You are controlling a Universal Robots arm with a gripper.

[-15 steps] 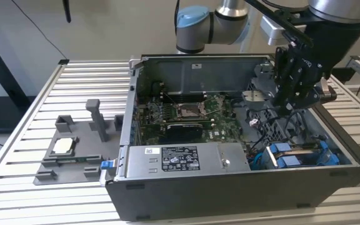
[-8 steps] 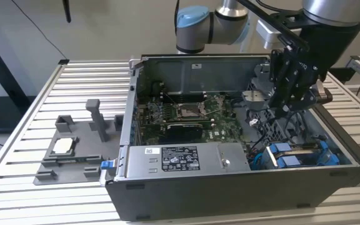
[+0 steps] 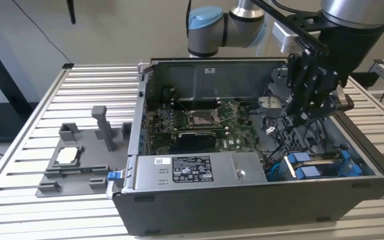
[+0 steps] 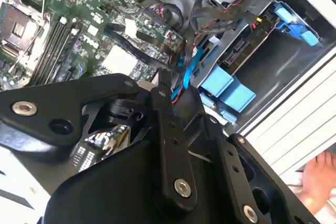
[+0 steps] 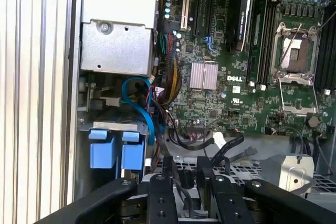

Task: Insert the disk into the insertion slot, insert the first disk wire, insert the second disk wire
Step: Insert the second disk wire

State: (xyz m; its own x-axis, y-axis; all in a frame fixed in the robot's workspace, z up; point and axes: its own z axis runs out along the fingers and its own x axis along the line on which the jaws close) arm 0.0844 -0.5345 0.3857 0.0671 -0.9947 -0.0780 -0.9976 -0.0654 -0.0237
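The disk (image 3: 304, 172) sits inside the insertion slot (image 3: 280, 167) at the front corner of the open computer case, on the exterior view's right. Its blue carrier tabs (image 5: 103, 153) (image 4: 227, 85) stick out of the dark metal cage (image 4: 258, 60). My gripper (image 3: 310, 118) hangs inside the case above and behind the cage. In the first wrist view its fingers (image 5: 160, 192) stand close together around a black disk wire connector (image 5: 185, 178). A blue wire (image 5: 143, 104) and red-black wires (image 4: 231, 4) run near the cage.
A silver box with a label (image 3: 192, 169) lies along the case's front wall beside the cage. The motherboard (image 3: 199, 120) fills the case floor. A grey tray with a small chip (image 3: 68, 157) sits on the slatted table (image 3: 18, 150). A bare foot is beyond the table edge.
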